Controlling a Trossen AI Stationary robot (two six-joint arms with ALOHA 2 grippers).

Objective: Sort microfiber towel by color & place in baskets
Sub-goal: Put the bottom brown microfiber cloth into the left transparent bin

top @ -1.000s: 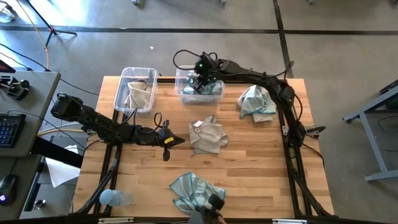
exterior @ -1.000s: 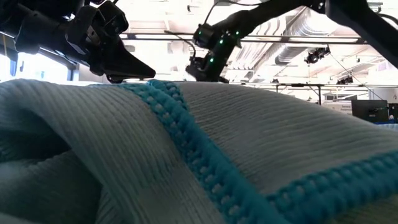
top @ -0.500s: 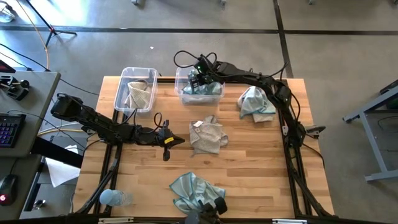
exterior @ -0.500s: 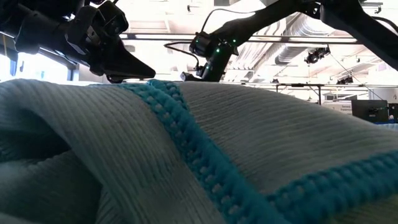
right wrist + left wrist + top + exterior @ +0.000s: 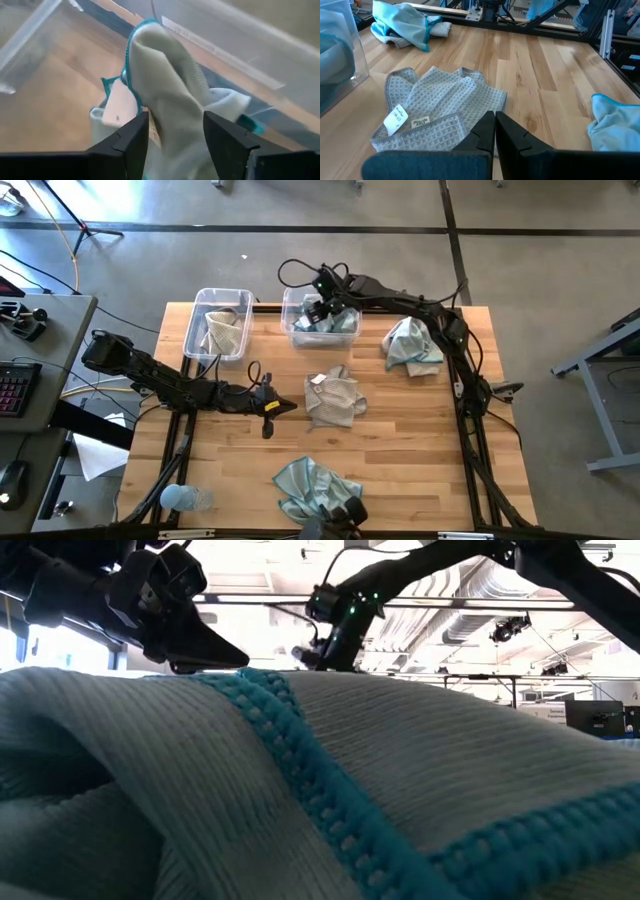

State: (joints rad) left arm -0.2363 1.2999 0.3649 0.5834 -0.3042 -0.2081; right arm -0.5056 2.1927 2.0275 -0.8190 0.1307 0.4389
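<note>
Apparently mid-drop, the right gripper (image 5: 322, 308) hung over the right basket (image 5: 347, 332), its fingers (image 5: 131, 137) parted around a teal towel (image 5: 167, 95) inside. Next it should lift clear and fetch the teal towel (image 5: 412, 347) lying nearby on the desk (image 5: 400, 440). Meanwhile the left gripper (image 5: 285, 406) waited, fingers shut and empty, beside the grey towel (image 5: 334, 398).

Two baskets stand side by side at the tabletop's (image 5: 400, 440) far edge: the left basket (image 5: 197, 326) holds one towel (image 5: 227, 332), the right basket (image 5: 290, 332) another. One loose towel (image 5: 333, 398) lies mid-table, just right of the left gripper (image 5: 284, 406); two lie right of the baskets; one (image 5: 310, 485) lies at the near edge.
</note>
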